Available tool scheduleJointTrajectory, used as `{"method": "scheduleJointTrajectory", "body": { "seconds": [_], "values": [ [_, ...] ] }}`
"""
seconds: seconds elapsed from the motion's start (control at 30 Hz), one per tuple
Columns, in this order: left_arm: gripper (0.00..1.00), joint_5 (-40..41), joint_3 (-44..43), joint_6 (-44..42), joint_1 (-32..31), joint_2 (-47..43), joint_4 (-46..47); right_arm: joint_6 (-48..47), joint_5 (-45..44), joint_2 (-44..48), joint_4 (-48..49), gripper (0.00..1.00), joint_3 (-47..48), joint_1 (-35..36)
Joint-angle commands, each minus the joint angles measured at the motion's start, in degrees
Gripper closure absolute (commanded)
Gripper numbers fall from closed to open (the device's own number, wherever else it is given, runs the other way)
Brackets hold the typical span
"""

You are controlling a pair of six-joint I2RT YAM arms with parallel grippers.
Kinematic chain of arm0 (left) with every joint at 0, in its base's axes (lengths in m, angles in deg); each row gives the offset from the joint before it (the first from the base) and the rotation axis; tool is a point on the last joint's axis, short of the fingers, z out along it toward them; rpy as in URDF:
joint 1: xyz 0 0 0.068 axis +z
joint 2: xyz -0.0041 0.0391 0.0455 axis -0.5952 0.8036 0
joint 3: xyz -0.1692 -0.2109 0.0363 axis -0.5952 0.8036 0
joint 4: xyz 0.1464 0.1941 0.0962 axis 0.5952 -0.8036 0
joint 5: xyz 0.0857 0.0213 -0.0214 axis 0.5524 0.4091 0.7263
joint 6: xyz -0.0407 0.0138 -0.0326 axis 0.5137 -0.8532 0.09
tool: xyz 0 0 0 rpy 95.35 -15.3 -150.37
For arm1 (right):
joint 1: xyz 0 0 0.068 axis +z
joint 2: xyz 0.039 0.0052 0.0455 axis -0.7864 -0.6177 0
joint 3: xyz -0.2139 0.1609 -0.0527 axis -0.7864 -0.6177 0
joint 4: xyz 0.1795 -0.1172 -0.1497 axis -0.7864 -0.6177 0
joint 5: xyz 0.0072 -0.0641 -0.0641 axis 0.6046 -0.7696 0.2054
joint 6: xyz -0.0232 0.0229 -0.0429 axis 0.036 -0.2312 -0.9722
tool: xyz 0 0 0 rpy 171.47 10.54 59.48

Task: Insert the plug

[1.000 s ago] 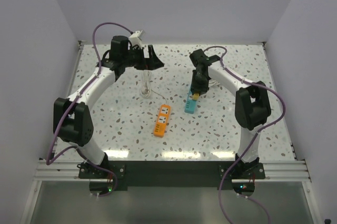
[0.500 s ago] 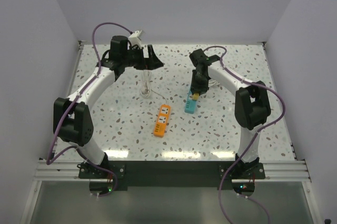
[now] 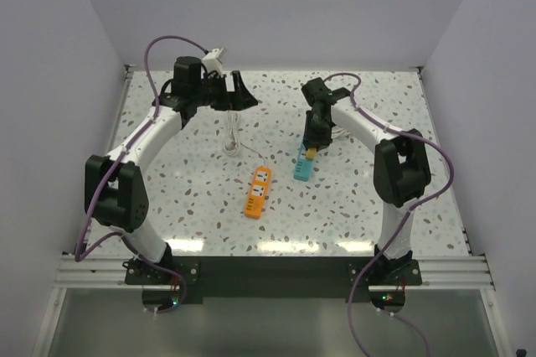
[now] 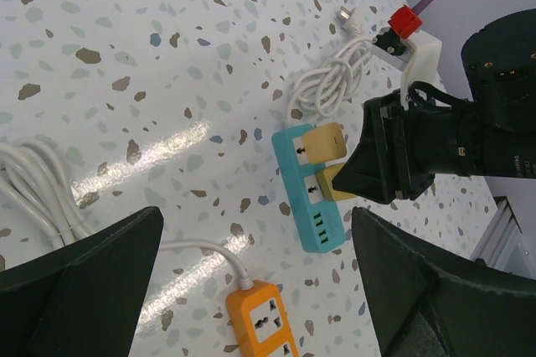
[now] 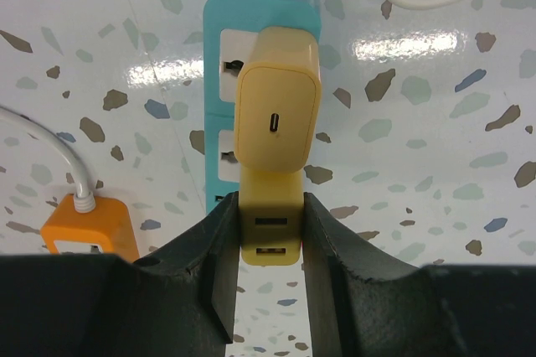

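Yellow-tan, the plug (image 3: pixel 310 154) shows from above as a small spot at the tip of the right claw (image 3: pixel 312 148), over the far part of a teal strip (image 3: pixel 301 173) on the speckled desk (image 3: pixel 377 198). An orange strip (image 3: pixel 258 191) lies near the teal one, to its left and apart from it. The left claw (image 3: pixel 244 93) hangs released over the far left of the desk, near a white cable (image 3: pixel 232 135), grasping nothing. From the left wrist, its 2 fingers stand wide apart at the lower corners. Between them lies the teal strip with a yellow charger (image 4: pixel 323 142) seated on its end socket. The plug sits just beside that charger, over the next socket, at the right claw's dark tip. From the right wrist, the right claw is clenched on the plug, 1 finger on each side, and 2 slots show on the plug's near face. The plug touches the charger's near edge; whether its prongs have entered the socket I cannot tell.
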Motion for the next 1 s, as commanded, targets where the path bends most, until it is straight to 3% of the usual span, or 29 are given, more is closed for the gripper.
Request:
{"method": "scheduleJointTrajectory", "body": {
  "seconds": [0.0, 0.5, 0.97],
  "values": [
    [0.00, -0.9, -1.7, -0.5, 0.6, 0.7, 0.8, -1.2, -3.6, -8.2, 2.4, 1.00, -6.0, 0.7],
    [0.00, -0.7, -1.4, -0.7, 0.9, 0.3, 0.9, 0.1, -3.3, -4.9, 1.2, 1.00, -11.5, 2.1],
    [0.00, -1.3, -1.0, -0.3, 1.0, 0.0, 1.1, -1.1, -2.9, -9.6, 1.7, 1.00, -9.8, 2.0]
  ]
}}
